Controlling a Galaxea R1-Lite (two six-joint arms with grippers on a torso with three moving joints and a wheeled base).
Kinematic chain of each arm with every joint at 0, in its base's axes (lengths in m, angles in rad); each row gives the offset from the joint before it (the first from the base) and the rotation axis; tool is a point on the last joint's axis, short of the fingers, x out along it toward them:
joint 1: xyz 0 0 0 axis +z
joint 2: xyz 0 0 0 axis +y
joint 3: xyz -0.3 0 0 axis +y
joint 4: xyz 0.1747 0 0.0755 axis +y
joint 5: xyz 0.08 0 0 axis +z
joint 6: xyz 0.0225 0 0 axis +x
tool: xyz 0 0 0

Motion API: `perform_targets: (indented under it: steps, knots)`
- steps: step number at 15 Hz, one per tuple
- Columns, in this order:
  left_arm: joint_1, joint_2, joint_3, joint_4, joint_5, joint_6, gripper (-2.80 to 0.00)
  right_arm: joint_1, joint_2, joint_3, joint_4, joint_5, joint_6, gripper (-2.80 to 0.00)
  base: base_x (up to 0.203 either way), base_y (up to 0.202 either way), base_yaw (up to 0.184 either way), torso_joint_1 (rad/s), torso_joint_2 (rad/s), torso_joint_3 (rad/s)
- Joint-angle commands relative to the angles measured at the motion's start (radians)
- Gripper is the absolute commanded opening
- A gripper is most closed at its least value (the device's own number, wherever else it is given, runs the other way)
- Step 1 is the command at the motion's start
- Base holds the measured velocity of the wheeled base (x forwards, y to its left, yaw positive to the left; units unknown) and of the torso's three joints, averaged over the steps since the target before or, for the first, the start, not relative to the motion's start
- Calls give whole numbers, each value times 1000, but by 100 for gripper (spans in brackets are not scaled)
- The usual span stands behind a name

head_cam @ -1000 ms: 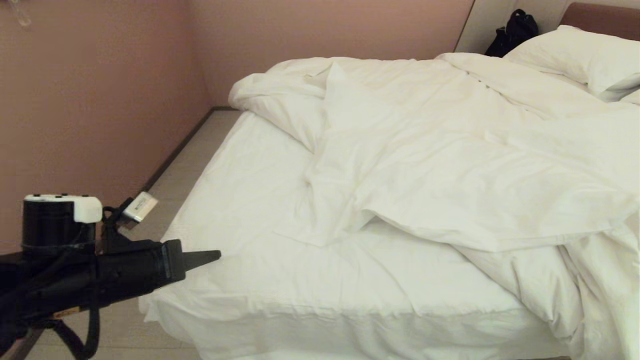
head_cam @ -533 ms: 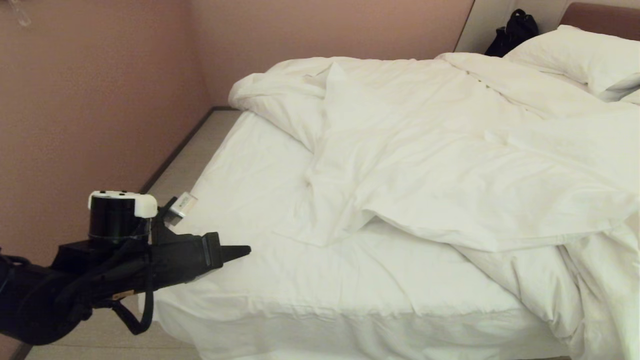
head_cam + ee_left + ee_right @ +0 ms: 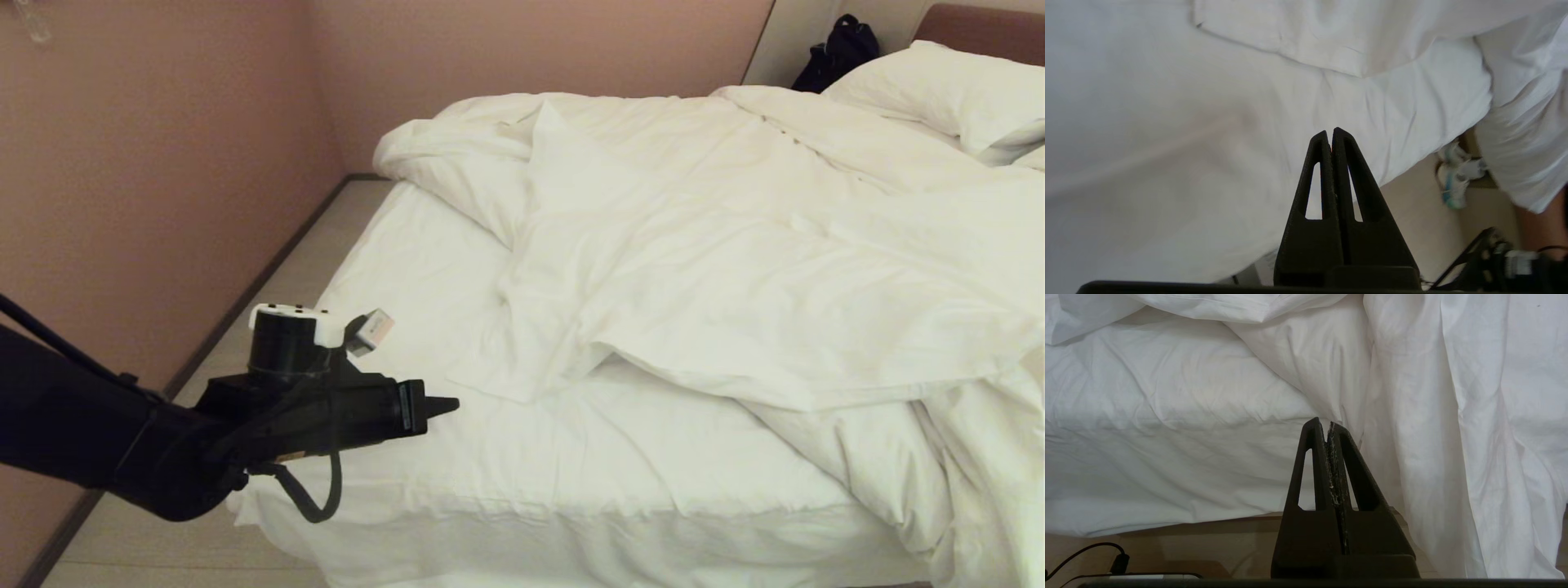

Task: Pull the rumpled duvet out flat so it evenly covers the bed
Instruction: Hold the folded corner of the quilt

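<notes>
The rumpled white duvet (image 3: 735, 269) lies bunched over the far and right parts of the bed (image 3: 490, 482). The near left sheet is bare, and one side of the duvet hangs off the right side. A folded duvet corner (image 3: 498, 384) points toward the bed's near left. My left gripper (image 3: 449, 403) is shut and empty, hovering over the bare sheet just left of that corner. In the left wrist view the left gripper (image 3: 1331, 132) points at the duvet (image 3: 1331, 41) ahead of it. My right gripper (image 3: 1327, 425) is shut and empty, low beside the bed in front of the hanging duvet (image 3: 1453, 437).
Pillows (image 3: 947, 94) lie at the headboard (image 3: 980, 24) end, with a dark bag (image 3: 837, 53) behind them. A pink wall (image 3: 147, 163) runs close along the bed's left side, leaving a narrow floor strip (image 3: 302, 269). Shoes (image 3: 1457, 179) sit on the floor by the bed.
My left arm has swung right and forward over the near left corner of the bed, bringing its shut gripper close to the duvet's folded corner. The duvet has not moved.
</notes>
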Motion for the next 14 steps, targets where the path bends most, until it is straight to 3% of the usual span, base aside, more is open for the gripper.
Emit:
perform_targets:
  steps: [1,4,6,10,12,14]
  knots:
    - [-28,42,-21,-4,13,50,-280,0,1,0,0,1,0,-280,0,0,0,0,0,0]
    - [-77,122,-71,-4,92,211,-280,0,1,0,0,0,0,-280,0,0,0,0,0,0]
    - [-117,149,-128,-5,150,244,-280,0,1,0,0,0,0,-280,0,0,0,0,0,0]
    - [-184,111,-178,-4,223,251,-280,0,1,0,1,0,0,-280,0,0,0,0,0,0]
    - [-228,98,-185,-3,324,327,-280,0,1,0,0,1,0,-280,0,0,0,0,0,0]
    - [-269,99,-181,-2,380,380,-280,0,1,0,0,0,0,-280,0,0,0,0,0,0]
